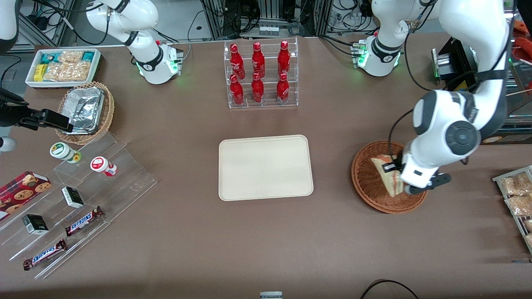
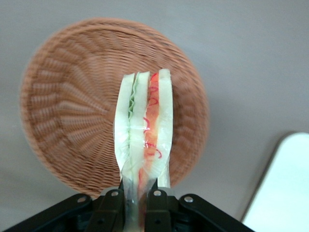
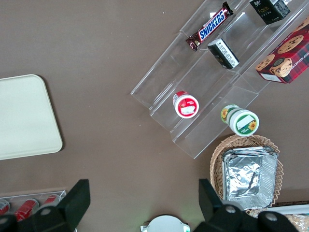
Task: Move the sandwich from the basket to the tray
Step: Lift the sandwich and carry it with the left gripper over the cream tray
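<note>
both fingers (image 2: 112, 203) pinch the sandwich (image 2: 145, 130) (above the basket (image 2: 63, 111)).

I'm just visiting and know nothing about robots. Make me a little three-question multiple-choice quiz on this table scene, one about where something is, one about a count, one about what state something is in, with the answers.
1. Where is the sandwich?
A. lying flat on the tray
B. held by the gripper over the basket
C. in the white snack bin

2. How many red bottles stand in the clear rack?
A. four
B. six
C. eight

3. What is on the tray right now?
A. nothing
B. the sandwich
C. a red bottle

Answers:
1. B: the left wrist view shows the gripper pinching the wedge, with the basket below it.
2. B: the front view shows two rows of three.
3. A: its cream surface is bare in the front view.
</note>
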